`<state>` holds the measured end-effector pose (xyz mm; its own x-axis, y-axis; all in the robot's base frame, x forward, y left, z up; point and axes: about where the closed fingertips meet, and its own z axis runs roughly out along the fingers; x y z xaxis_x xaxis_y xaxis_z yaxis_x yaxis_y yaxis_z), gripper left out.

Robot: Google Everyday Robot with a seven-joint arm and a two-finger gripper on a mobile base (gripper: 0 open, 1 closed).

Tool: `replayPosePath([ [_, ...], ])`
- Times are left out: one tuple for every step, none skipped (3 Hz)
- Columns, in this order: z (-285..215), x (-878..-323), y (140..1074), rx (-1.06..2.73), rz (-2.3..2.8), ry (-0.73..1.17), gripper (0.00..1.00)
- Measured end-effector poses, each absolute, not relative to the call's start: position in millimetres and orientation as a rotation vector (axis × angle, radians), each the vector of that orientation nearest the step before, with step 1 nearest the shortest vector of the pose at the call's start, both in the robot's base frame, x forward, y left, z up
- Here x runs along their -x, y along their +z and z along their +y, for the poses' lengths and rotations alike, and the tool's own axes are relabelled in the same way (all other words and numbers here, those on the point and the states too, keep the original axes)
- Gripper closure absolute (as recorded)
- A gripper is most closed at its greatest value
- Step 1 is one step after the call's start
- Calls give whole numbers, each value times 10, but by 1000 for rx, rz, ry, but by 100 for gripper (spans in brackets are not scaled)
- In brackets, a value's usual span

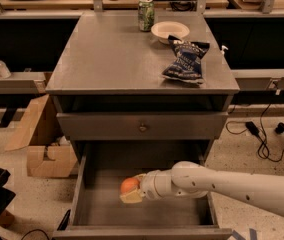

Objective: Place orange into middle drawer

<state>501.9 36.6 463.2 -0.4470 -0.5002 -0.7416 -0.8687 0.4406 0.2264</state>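
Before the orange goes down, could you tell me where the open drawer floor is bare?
The middle drawer is bare between its left wall and the gripper, which holds the orange, and along the front; the arm crowds the right.

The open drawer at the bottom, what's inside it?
The gripper, reaching in from the right, holds the orange over the middle drawer's grey floor. The arm hides some floor beneath it; the rest looks bare.
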Motion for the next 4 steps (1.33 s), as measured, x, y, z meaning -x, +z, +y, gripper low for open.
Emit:
replayPosePath([
  [439,-5128,4414,1169,2122,797,100],
  [432,-5332,4113,1155,2139,763,100],
  [367,-5497,3854,1113,2152,746,100],
  [258,-5596,3598,1064,2161,728,98],
])
